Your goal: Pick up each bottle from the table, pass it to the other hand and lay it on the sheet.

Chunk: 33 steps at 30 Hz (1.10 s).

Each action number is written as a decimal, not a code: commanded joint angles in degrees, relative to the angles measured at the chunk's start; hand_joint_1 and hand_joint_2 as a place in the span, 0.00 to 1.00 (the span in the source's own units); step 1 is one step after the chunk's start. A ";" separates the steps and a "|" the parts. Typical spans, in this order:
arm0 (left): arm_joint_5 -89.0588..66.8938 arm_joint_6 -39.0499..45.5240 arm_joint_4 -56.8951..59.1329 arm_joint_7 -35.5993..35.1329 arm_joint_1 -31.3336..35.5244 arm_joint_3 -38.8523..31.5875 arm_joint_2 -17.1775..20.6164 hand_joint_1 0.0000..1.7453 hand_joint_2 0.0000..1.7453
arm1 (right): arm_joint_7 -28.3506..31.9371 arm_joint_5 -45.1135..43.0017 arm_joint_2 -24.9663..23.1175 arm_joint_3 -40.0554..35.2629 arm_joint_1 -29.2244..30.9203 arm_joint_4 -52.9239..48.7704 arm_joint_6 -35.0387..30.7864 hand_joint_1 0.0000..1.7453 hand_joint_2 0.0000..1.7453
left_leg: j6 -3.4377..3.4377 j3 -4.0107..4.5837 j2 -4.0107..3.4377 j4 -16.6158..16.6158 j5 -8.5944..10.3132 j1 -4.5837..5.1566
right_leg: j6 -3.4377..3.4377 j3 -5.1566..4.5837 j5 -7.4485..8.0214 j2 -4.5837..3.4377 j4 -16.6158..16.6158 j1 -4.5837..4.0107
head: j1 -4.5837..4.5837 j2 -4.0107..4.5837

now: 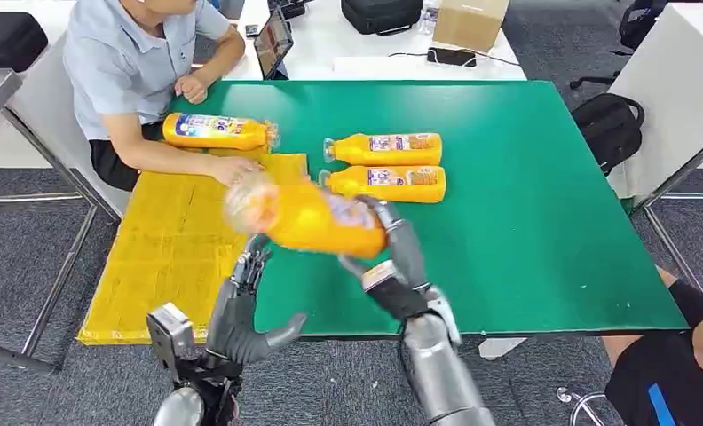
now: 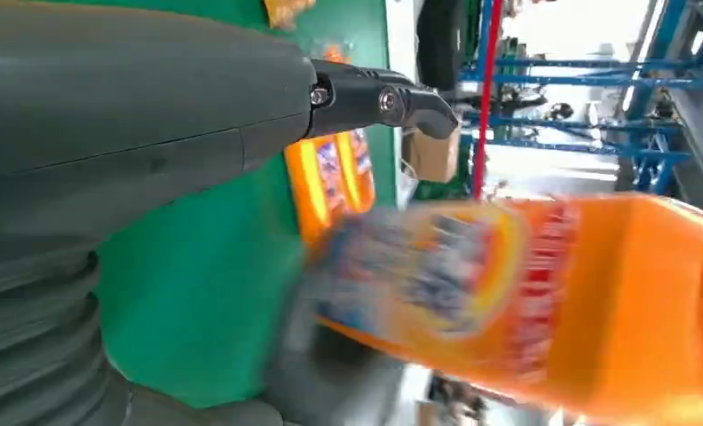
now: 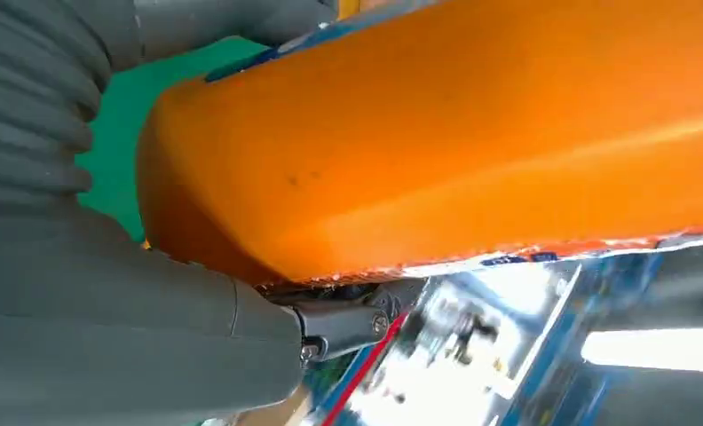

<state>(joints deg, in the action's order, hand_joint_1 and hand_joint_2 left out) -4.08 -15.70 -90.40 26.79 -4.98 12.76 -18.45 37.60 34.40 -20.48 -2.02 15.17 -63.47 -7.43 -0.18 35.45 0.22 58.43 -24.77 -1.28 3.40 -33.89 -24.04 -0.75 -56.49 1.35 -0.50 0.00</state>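
My right hand [image 1: 399, 259] grips an orange detergent bottle [image 1: 308, 216] by its base end and holds it level above the table's front edge, blurred with motion. The same bottle [image 3: 454, 142] lies across the right wrist view and passes close in the left wrist view as the bottle [image 2: 525, 302]. My left hand [image 1: 241, 311] is open just below and left of the bottle, fingers up and apart. Two more orange bottles [image 1: 385, 148] [image 1: 385, 183] lie side by side on the green table [image 1: 543, 213]. Another bottle [image 1: 217, 131] lies at the far end of the yellow sheet [image 1: 170, 248].
A person in a grey shirt [image 1: 126, 62] sits at the far left with a hand [image 1: 233, 169] resting on the sheet. Another person's knee [image 1: 676, 373] is at the lower right. A black backpack [image 1: 607, 126] sits beside the table's right edge.
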 commanded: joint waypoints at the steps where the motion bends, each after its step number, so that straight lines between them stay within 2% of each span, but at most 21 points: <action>1: 6.57 0.34 4.80 -2.07 4.89 1.64 -1.55 0.00 1.00 | 2.40 -2.90 0.48 -18.66 0.59 13.68 -3.51 1.00 1.00 | 0.08 -0.32 -0.12 -0.05 -0.10 -0.03 | -0.18 0.30 -0.05 -0.04 0.09 -0.08 | 0.00 0.00; 9: 6.93 1.48 5.11 -2.06 5.45 1.30 -1.55 0.00 1.00 | 2.38 -3.44 0.48 -19.37 0.44 13.18 -3.81 1.00 1.00 | 0.05 -0.15 0.07 -0.05 -0.03 -0.01 | -0.12 0.17 -0.05 0.13 0.07 -0.04 | 0.00 0.00; 12: 7.67 2.26 5.22 -1.70 6.90 1.62 -1.55 0.00 1.00 | 2.15 -3.91 0.48 -22.17 0.38 13.88 -3.09 1.00 1.00 | 0.07 -0.25 0.12 -0.05 -0.06 -0.03 | -0.18 0.28 -0.09 0.20 0.08 -0.07 | 0.02 0.00; 19: 9.34 -0.84 1.21 0.41 6.91 2.48 -1.04 0.02 1.00 | 1.11 -6.62 0.48 -24.69 1.92 17.60 -3.33 1.00 1.00 | 0.06 -0.15 0.08 -0.01 -0.04 -0.02 | -0.14 0.15 -0.06 0.14 0.03 -0.05 | 0.02 0.00; 20: 9.36 -0.86 1.31 0.44 7.02 2.27 -0.97 0.65 1.00 | 1.05 -6.61 0.48 -24.64 1.92 17.76 -3.12 1.00 1.00 | 0.08 -0.22 0.10 -0.02 -0.07 -0.03 | -0.18 0.24 -0.09 0.18 0.05 -0.08 | 0.00 0.00; 21: 9.17 -0.54 1.71 0.34 7.42 1.66 -1.12 0.96 1.00 | 0.79 -6.21 0.48 -24.67 1.80 17.95 -2.74 1.00 1.00 | 0.06 -0.13 0.10 -0.01 -0.04 -0.03 | -0.13 0.14 -0.06 0.16 0.04 -0.06 | 0.00 0.00; 22: 9.23 -0.47 2.04 0.27 7.70 1.23 -1.24 1.00 1.00 | 0.65 -5.83 0.48 -24.67 1.60 18.01 -2.66 0.98 1.00 | 0.09 -0.24 0.14 -0.03 -0.07 -0.03 | -0.19 0.28 -0.10 0.22 0.06 -0.08 | 0.00 0.00; 23: 9.36 -0.36 2.31 0.18 7.86 0.70 -1.35 1.00 1.00 | 0.58 -5.68 0.48 -24.68 1.40 18.06 -2.34 0.85 1.00 | 0.07 -0.16 0.12 -0.02 -0.04 -0.03 | -0.15 0.19 -0.06 0.18 0.05 -0.07 | 0.00 0.00; 24: 9.49 -0.10 2.68 0.03 8.08 -0.05 -1.52 1.00 1.00 | 0.58 -5.71 0.48 -24.80 1.21 18.22 -1.78 0.53 1.00 | 0.09 -0.25 0.16 -0.05 -0.05 -0.03 | -0.20 0.30 -0.09 0.24 0.08 -0.08 | 0.00 0.00; 25: 9.31 0.31 2.96 -0.21 8.30 -0.63 -1.55 1.00 1.00 | 0.44 -5.61 0.48 -25.12 1.15 18.39 -1.28 0.00 1.00 | 0.06 -0.14 0.14 -0.02 -0.03 -0.04 | -0.14 0.18 -0.06 0.20 0.05 -0.07 | 0.00 0.00; 26: 8.71 1.35 3.07 -0.35 8.58 -0.97 -1.55 1.00 1.00 | 0.17 -5.18 0.48 -25.54 1.11 18.45 -1.32 0.00 0.00 | 0.08 -0.25 0.14 -0.04 -0.05 -0.04 | -0.20 0.30 -0.09 0.23 0.07 -0.09 | 0.00 0.00; 33: 10.00 2.42 5.18 -1.90 10.65 -2.78 -1.48 1.00 1.00 | 0.78 -4.29 0.48 -26.92 0.65 17.82 -1.64 0.00 0.00 | 0.06 -0.24 0.10 -0.06 -0.04 -0.03 | -0.16 0.25 -0.06 0.17 0.09 -0.07 | 0.00 0.00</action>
<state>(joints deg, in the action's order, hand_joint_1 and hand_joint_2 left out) 5.53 -13.53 -89.77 25.66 -0.14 11.15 -18.53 37.70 29.35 -19.61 -24.22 17.17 -49.97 -9.90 -0.19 35.44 0.20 58.44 -24.76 -1.27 3.40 -33.95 -24.03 -0.76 -56.49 1.35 -0.50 0.00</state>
